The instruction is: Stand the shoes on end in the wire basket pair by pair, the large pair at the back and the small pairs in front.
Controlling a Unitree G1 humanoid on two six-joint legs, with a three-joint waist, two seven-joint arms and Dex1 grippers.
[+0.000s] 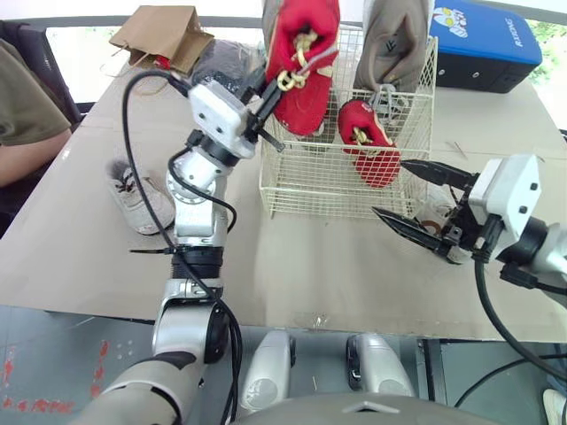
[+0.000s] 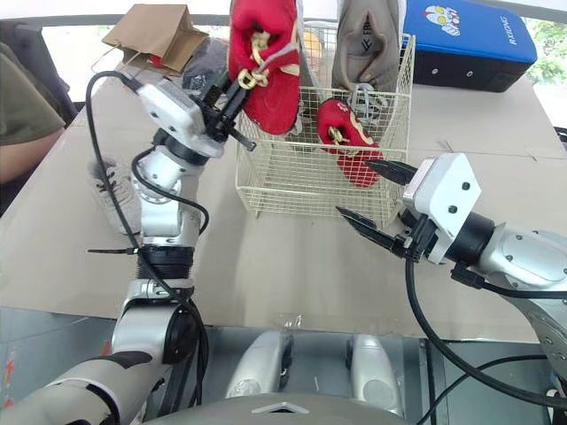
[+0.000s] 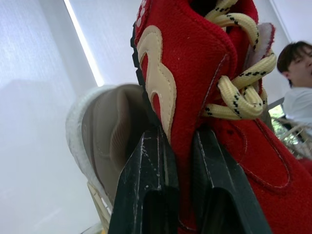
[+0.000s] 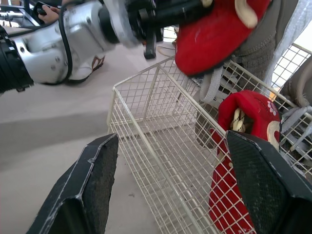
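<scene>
My left gripper (image 1: 275, 91) is shut on a large red shoe (image 1: 304, 53) with cream laces and holds it toe-down above the back left of the wire basket (image 1: 310, 190). In the left wrist view its black fingers (image 3: 146, 195) pinch the shoe's red side. A large grey shoe (image 1: 390, 40) stands on end at the basket's back right. A small red shoe (image 1: 368, 142) stands in front of it. My right gripper (image 1: 390, 188) is open just off the basket's front right corner. A small pale shoe (image 1: 135, 197) lies on the table to the left.
A brown paper bag (image 1: 164, 34) lies at the back left and a blue case (image 1: 483, 40) at the back right. A person (image 1: 27, 106) sits at the table's left side. Another pale shoe (image 1: 436, 217) lies partly hidden behind my right gripper.
</scene>
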